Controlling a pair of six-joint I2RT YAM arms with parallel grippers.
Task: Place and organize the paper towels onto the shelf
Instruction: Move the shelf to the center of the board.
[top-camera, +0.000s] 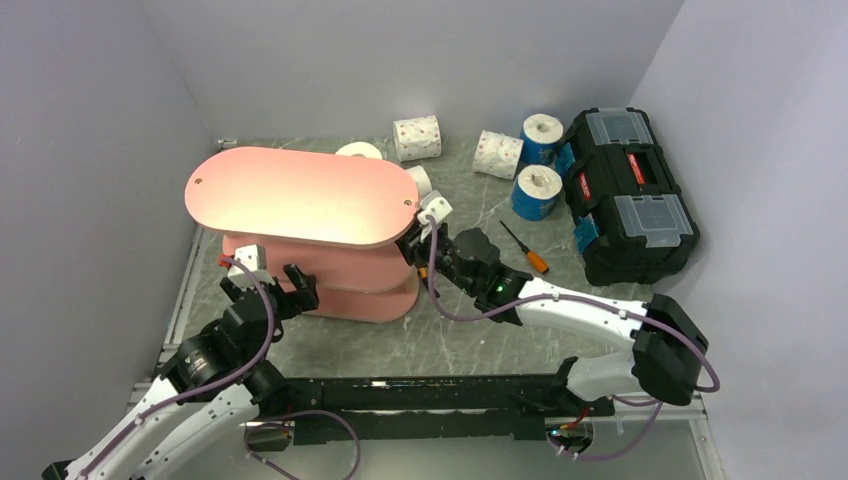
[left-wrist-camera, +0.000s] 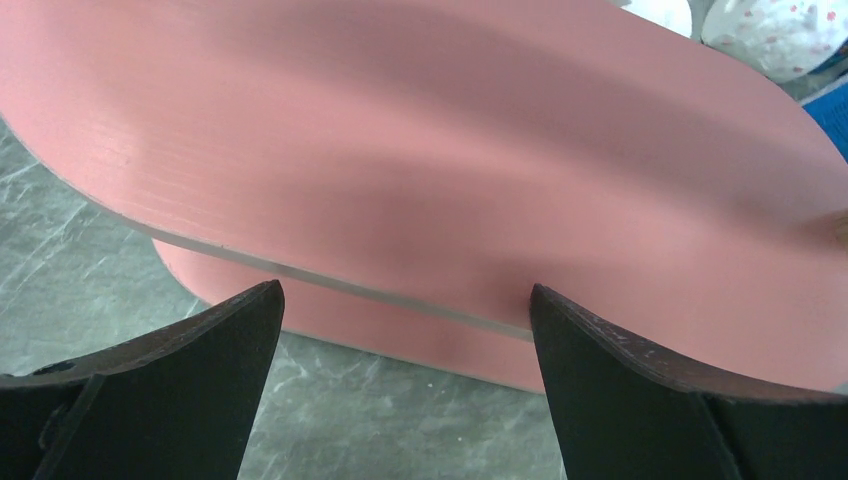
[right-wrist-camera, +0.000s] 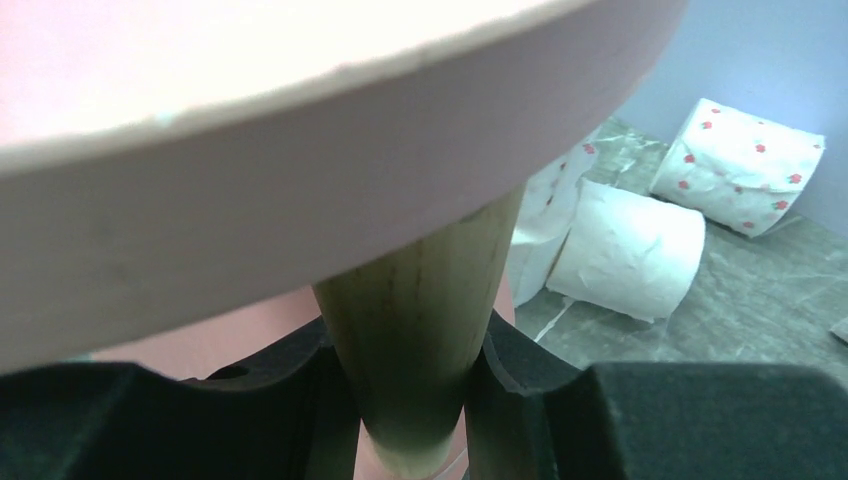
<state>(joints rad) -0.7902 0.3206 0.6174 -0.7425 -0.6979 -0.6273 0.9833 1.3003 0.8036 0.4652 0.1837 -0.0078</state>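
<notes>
The pink shelf (top-camera: 300, 195) stands at the left middle of the table, its tiers bare as far as they show. My right gripper (top-camera: 415, 240) is shut on a light wooden post (right-wrist-camera: 420, 300) under the shelf's top board (right-wrist-camera: 250, 130) at its right end. My left gripper (top-camera: 275, 285) is open and empty in front of the shelf's lower boards (left-wrist-camera: 450, 150). Paper towels lie behind and right of the shelf: speckled rolls (top-camera: 417, 138) (top-camera: 498, 154), blue-wrapped rolls (top-camera: 542, 138) (top-camera: 537, 192), white rolls (top-camera: 359, 151) (top-camera: 420, 180). A white roll (right-wrist-camera: 625, 250) and a speckled roll (right-wrist-camera: 740, 165) show in the right wrist view.
A black toolbox (top-camera: 625, 190) stands at the right, close to the blue rolls. An orange-handled screwdriver (top-camera: 525, 248) lies on the mat beside my right arm. Grey walls close in the back and both sides.
</notes>
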